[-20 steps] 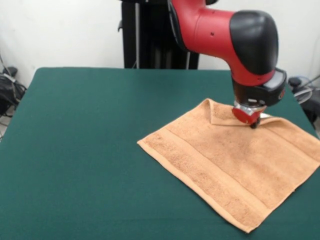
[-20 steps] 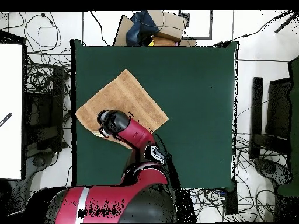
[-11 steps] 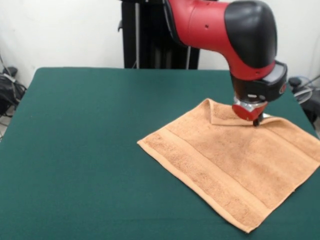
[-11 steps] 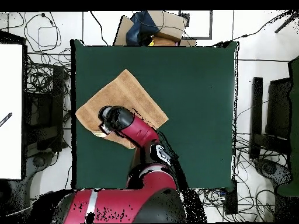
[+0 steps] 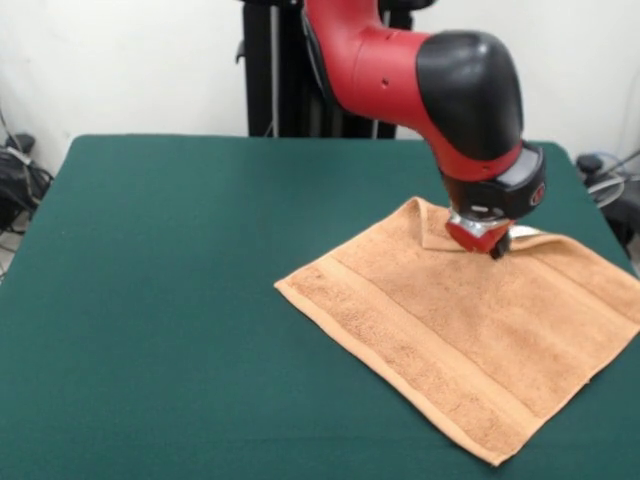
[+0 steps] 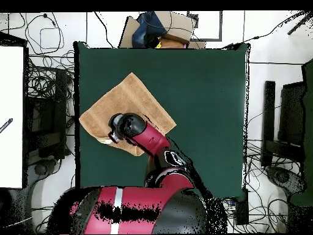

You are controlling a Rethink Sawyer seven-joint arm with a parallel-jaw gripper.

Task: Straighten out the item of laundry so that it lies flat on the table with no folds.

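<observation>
The item of laundry (image 5: 470, 330), a light orange-brown towel, lies spread on the right part of the green table (image 5: 180, 300). Its far corner is folded over onto itself in a narrow flap (image 5: 437, 226). My gripper (image 5: 490, 246) is down at that flap's edge, touching or almost touching the cloth. The bulky red and black wrist hides whether it is open or shut. In the overhead view the towel (image 6: 131, 98) sits near the table's (image 6: 202, 110) left side, and the arm's head (image 6: 127, 125) covers the gripper and the fold.
The towel's right corner reaches close to the table's right edge (image 5: 632, 300) in the front view. Around the table are cables on the floor, a cardboard box (image 6: 162, 27) beyond one end and a white panel (image 6: 11, 116) at one side.
The wrist and gripper have shifted a little to the left along the folded flap in the front view. The towel's shape looks the same.
</observation>
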